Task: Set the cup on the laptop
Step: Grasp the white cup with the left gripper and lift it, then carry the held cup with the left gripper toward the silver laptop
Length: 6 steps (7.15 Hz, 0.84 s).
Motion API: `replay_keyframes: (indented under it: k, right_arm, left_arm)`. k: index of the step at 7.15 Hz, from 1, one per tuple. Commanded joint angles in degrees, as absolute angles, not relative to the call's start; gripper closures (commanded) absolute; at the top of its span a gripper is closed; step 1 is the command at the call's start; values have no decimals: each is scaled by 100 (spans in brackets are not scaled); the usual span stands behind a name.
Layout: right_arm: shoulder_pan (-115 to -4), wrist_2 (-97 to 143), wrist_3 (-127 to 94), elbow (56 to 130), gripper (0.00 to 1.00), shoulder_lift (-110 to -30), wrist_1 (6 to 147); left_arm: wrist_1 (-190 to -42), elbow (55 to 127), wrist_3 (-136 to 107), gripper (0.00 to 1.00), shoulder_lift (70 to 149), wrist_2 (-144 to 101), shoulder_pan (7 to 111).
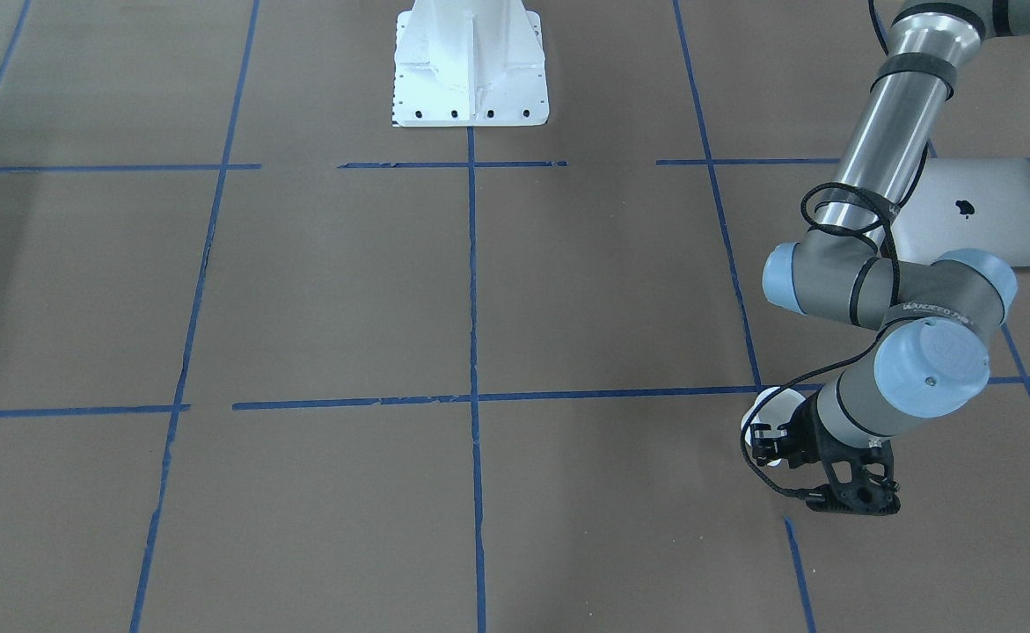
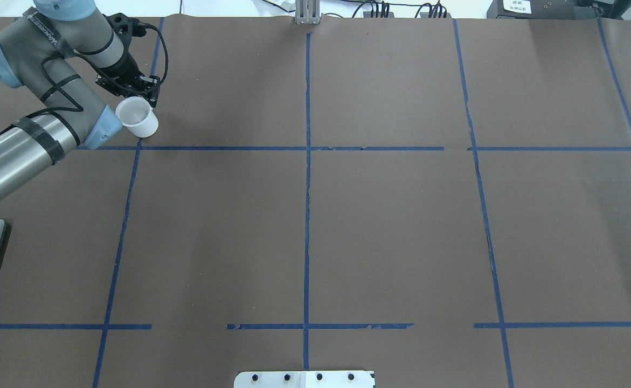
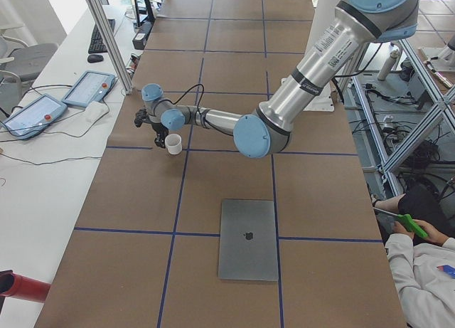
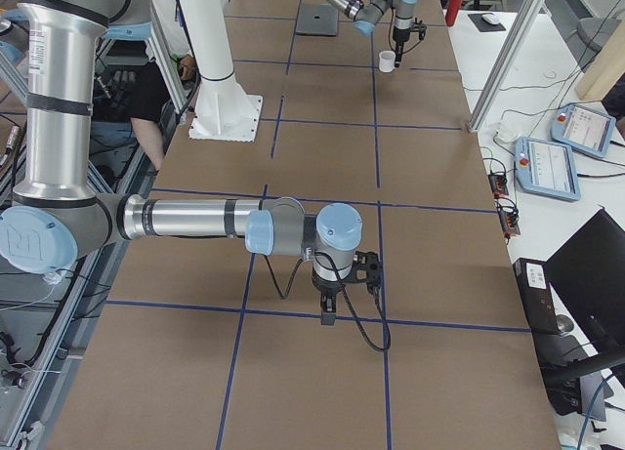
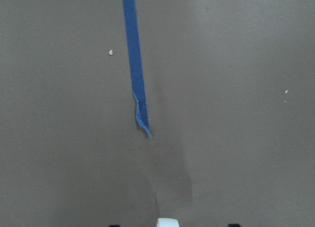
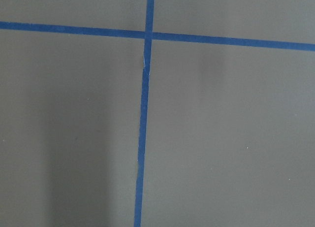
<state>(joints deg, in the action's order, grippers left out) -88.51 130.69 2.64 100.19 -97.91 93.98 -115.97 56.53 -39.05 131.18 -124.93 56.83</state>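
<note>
The small white cup stands upright on the brown table at its far left; it also shows in the front view and in the exterior left view. My left gripper hangs right over it, open. In the left wrist view only a white bit of the cup shows at the bottom edge, between the two spread fingertips. The silver laptop lies shut, logo up, nearer the robot, apart from the cup. My right gripper points down over bare table; I cannot tell its state.
The white robot base stands at mid table edge. Blue tape lines cross the brown paper. Teach pendants and a metal post stand beyond the far edge. A seated person is beside the robot's side.
</note>
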Motion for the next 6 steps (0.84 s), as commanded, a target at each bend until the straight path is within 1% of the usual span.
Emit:
replay_keyframes:
  k: [1, 2, 3, 4, 5, 6]
  right_arm:
    - [-8851, 13069, 264, 10020, 0, -9791, 9396]
    - [-8851, 13069, 264, 10020, 0, -9791, 9404]
    - [-8851, 13069, 264, 10020, 0, -9791, 9396]
    - [-8851, 13069, 264, 10020, 0, -9791, 9396]
    - [-8851, 13069, 264, 10020, 0, -9791, 9404]
    - [-8851, 13069, 264, 10020, 0, -9791, 9404]
  left_arm:
    - [-11593, 5660, -3920, 100, 13122, -12498, 5713]
    - [-11575, 5695, -3920, 100, 13122, -12498, 5748]
    - [-11532, 5861, -3894, 100, 13113, -12542, 5992]
    - [-11409, 6437, -3841, 100, 12730, -12551, 6177]
    - [-11391, 7330, -3823, 100, 11987, -12559, 6231]
    - [-11373, 7922, -3571, 100, 11440, -12560, 6345]
